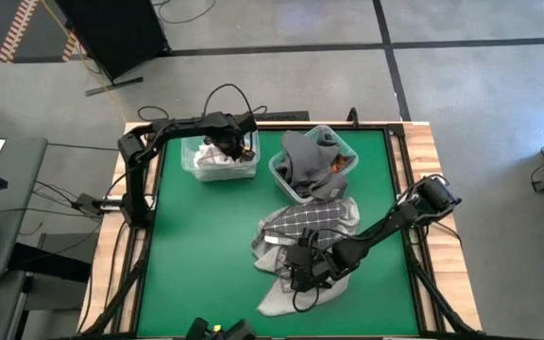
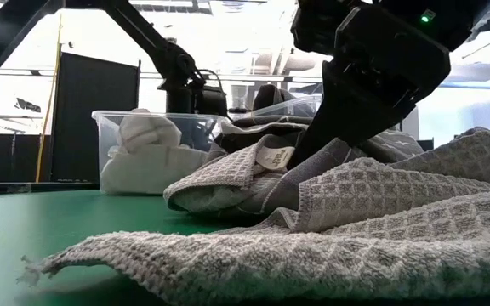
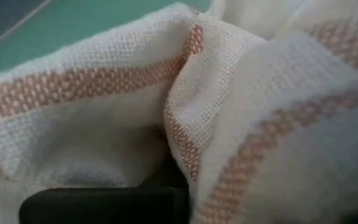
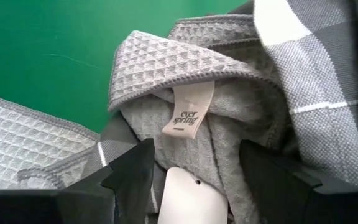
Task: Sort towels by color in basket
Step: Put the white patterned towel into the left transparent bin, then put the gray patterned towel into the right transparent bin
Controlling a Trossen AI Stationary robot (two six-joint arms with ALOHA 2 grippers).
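A pile of towels lies on the green table: a white-and-grey checked towel (image 1: 314,219) (image 4: 316,74) and light grey waffle towels (image 1: 286,297) (image 4: 166,62) (image 2: 313,246). My right gripper (image 1: 296,260) (image 4: 194,149) is open, low over the pile, its fingers on either side of a grey fold with a label (image 4: 188,109). My left gripper (image 1: 239,146) is down in the left clear bin (image 1: 189,156), right against a white towel with orange stripes (image 3: 104,112). The right bin (image 1: 277,170) holds dark grey towels (image 1: 305,156) and a bit of orange cloth (image 1: 340,163). My right gripper comes at the pile slanting down from the table's right side, its open fingers (image 4: 132,174) straddling the labelled fold of the light grey waffle towel (image 4: 216,124). I cannot tell whether they touch the cloth.
The two clear bins stand side by side at the table's far edge. Bare green table (image 1: 196,246) lies left of the pile. A wooden frame (image 1: 433,189) borders the table. Cables (image 1: 229,94) run behind the left bin.
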